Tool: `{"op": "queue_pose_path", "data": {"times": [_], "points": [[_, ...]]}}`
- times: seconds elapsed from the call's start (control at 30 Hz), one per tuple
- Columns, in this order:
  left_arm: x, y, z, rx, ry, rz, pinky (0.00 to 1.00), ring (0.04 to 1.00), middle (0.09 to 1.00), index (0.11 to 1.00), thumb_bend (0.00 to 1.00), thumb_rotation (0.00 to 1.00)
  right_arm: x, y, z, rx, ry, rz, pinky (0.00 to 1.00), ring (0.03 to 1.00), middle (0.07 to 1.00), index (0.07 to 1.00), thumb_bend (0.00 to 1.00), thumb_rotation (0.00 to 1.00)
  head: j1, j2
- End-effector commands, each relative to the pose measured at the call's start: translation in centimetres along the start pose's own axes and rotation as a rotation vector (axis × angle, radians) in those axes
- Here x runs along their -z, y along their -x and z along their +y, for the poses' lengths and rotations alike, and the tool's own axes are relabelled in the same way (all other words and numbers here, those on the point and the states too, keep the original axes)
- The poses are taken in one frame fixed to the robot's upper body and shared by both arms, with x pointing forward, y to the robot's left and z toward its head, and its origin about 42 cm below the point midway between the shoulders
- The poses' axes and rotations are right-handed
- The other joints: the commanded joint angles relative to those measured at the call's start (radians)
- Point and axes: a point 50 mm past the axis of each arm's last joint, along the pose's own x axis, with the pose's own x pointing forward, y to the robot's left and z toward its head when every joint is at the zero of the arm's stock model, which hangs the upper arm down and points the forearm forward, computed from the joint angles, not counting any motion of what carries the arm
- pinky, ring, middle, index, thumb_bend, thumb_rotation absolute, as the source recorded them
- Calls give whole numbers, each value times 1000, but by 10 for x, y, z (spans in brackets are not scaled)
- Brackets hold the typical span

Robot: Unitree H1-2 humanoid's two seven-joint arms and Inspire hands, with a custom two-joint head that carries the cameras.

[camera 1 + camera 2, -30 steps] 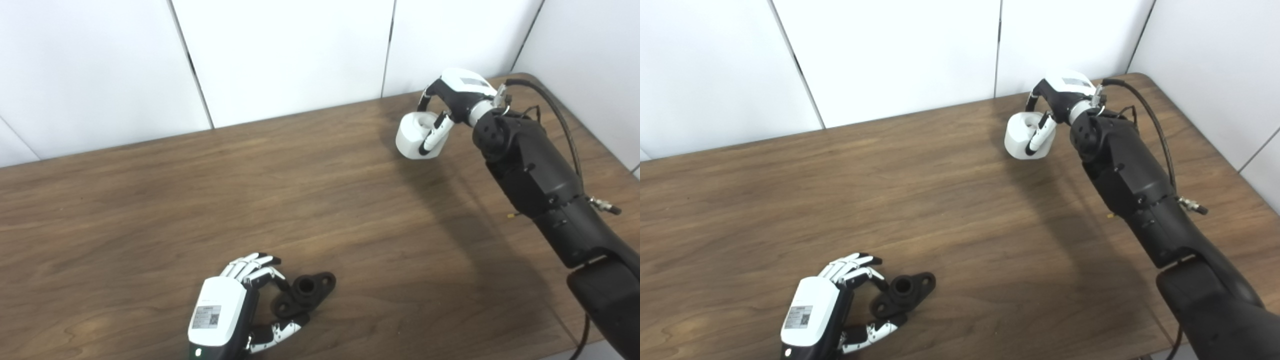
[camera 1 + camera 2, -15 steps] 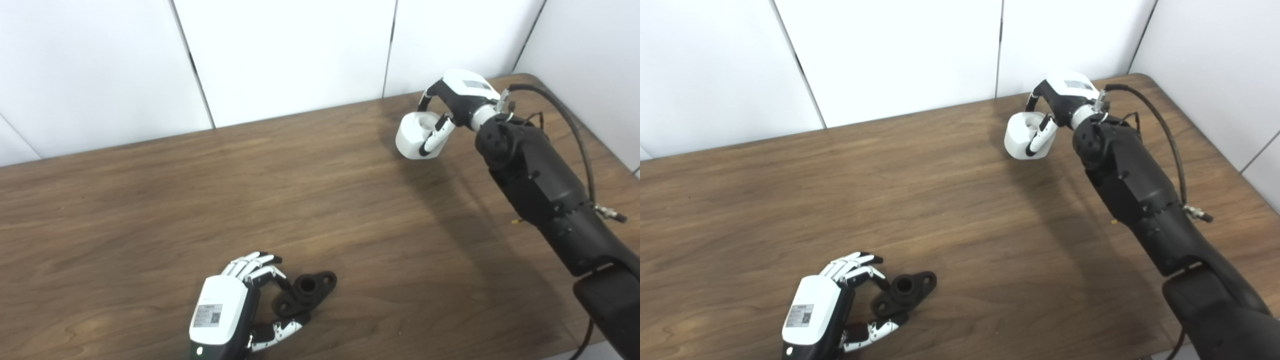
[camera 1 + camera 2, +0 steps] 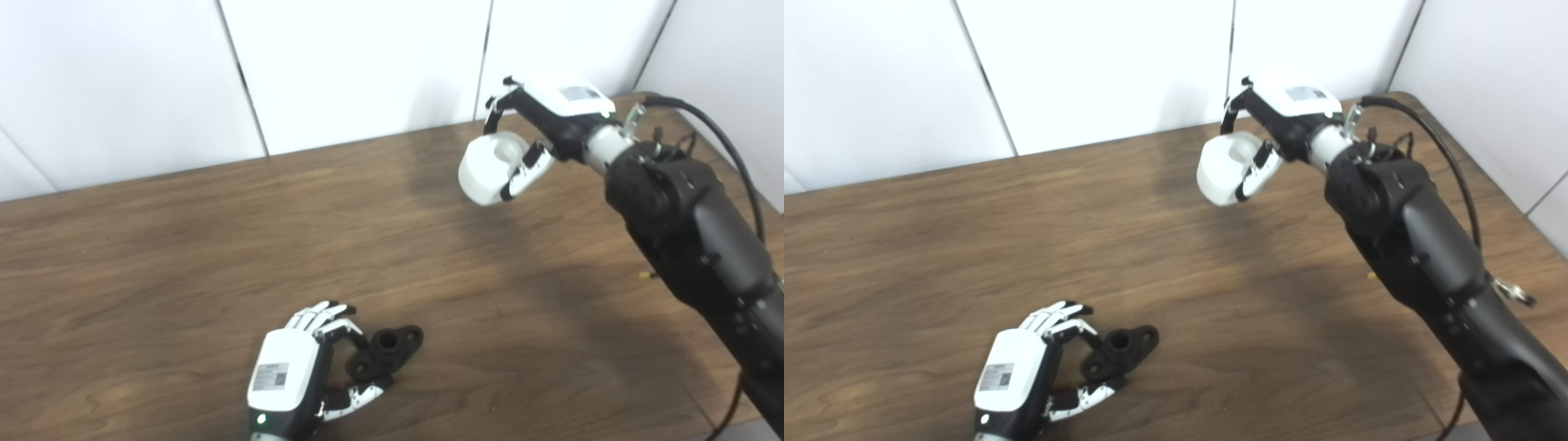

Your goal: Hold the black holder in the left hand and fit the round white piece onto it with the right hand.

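The black holder [image 3: 391,352], a flat flange with a raised hollow hub, lies on the wooden table [image 3: 184,245] near the front edge. My left hand [image 3: 293,375] sits just left of it, with fingers above and thumb below closed around its near end. The round white piece [image 3: 486,168] is a thick cup-shaped cylinder, and it hangs in the air above the far right of the table. My right hand [image 3: 554,113] is shut on it from above and behind, with one finger across its front. The piece is well apart from the holder.
White wall panels [image 3: 367,61] stand right behind the table's far edge. A black cable [image 3: 726,138] loops beside my right forearm near the table's right corner. Bare wood lies between the two hands.
My right hand has lifted the white piece off the table and carried it left, toward the camera. The left hand and holder stay put; the view has shifted slightly.
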Motion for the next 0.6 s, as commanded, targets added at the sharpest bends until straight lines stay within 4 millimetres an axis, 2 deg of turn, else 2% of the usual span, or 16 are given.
{"op": "queue_pose_path", "data": {"times": [0.0,0.27,0.57], "points": [[3,9,-27,165,-27,60,803,837,783,489,518,49,-11,9,-19,64,16,-36,927,946,815,485,525,137,12,-4],[-7,8,-31,159,-12,69,827,846,786,489,519,49,-38,37,-19,47,-5,-143,913,940,816,483,525,138,72,-12],[-11,3,-32,156,-17,66,837,847,787,488,519,48,-60,50,-14,3,7,-234,947,938,806,483,525,137,75,7]]}}
